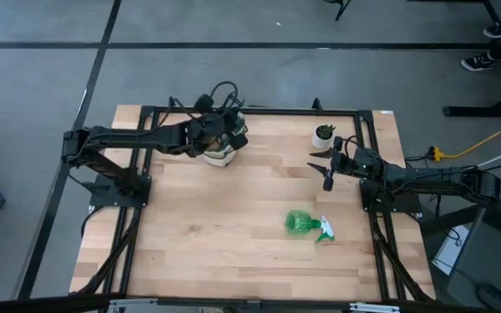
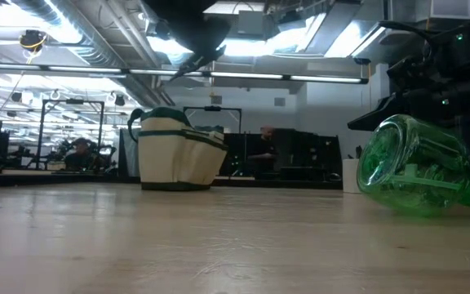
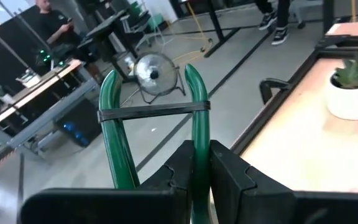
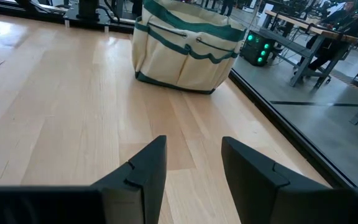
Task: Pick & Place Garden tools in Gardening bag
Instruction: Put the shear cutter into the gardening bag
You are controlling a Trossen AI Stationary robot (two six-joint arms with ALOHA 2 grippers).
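Note:
My left gripper (image 1: 230, 132) hangs over the beige gardening bag (image 1: 220, 155) at the table's far side and is shut on pruning shears with green handles (image 3: 114, 124). The bag (image 2: 178, 153) stands upright on its base, with dark green trim and loop handles. A translucent green spray bottle (image 1: 307, 223) with a white trigger lies on its side at the near right. My right gripper (image 1: 329, 171) waits open at the table's right, low, pointing toward the bag (image 4: 185, 46). The rake and the trowel are out of view. My left gripper pinches one green handle of the shears (image 3: 197, 118) between its two fingers. The other handle stands free beside the fingers, joined to the first by a black band (image 3: 154, 112). Both handles stick out past the fingertips. The shears are lifted clear; their blade end is hidden behind the gripper.
A small green plant in a white pot (image 1: 323, 134) stands at the far right, between the bag and my right arm. A black frame (image 1: 368, 156) runs along the table's edges. Bare wood lies across the middle and near left of the table.

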